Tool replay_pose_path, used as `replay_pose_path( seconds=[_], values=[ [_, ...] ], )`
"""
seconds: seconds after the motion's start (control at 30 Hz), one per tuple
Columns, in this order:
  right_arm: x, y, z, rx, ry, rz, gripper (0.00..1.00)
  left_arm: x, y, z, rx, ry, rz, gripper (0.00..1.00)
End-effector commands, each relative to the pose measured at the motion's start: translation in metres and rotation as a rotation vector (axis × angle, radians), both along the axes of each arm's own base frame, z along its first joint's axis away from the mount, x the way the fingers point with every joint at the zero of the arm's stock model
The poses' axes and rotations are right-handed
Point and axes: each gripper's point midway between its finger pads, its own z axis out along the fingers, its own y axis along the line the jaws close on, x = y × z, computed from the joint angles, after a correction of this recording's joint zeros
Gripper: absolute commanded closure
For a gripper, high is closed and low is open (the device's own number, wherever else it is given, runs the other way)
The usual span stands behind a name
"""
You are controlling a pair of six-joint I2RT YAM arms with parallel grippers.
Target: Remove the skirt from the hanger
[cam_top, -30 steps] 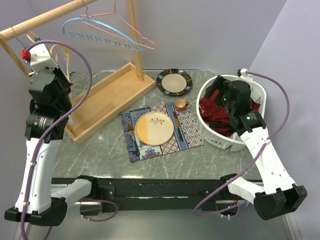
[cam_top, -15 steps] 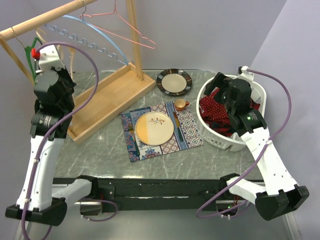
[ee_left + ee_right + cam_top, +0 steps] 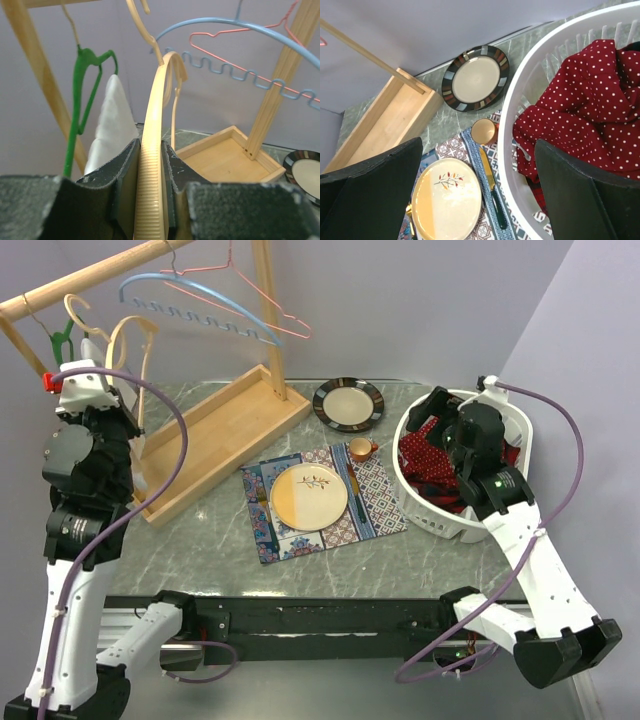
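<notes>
On the grey-green marble table (image 3: 200, 550), the red white-dotted skirt (image 3: 580, 120) lies bundled in the round white plastic basket (image 3: 512, 125), with the right gripper (image 3: 479, 150) spread wide above it. At the wooden rack (image 3: 215, 435), the left gripper (image 3: 150, 165) pinches the cream ribbed plastic hanger (image 3: 155, 115).

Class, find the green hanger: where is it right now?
In the left wrist view the green hanger hangs at the left, beside the white cloth and left of the cream hanger clamped in the left gripper.
</notes>
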Motion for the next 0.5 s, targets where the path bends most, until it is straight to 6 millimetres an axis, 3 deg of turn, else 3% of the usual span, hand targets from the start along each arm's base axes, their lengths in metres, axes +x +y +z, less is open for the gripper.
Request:
replay_pose_path(
  seconds=[0.0,0.13,0.33,0.47],
  values=[
    [0.003,-0.002,0.004,0.006,-0.047,-0.024,0.00,-0.010,-0.013,0.035,-0.023,-0.139,-0.086,0.99],
    [0.003,0.004,-0.002,0.009,-0.038,0.008,0.00,-0.011,-0.005,0.050,-0.021,-0.172,-0.043,0.99],
    [-0.001,0.006,-0.005,0.031,-0.078,0.026,0.00,0.014,0.004,0.048,-0.016,-0.058,0.040,0.99],
    [-0.002,0.009,-0.006,0.027,-0.081,0.050,0.00,0.016,0.011,0.052,0.002,-0.088,0.090,0.99]
  ],
)
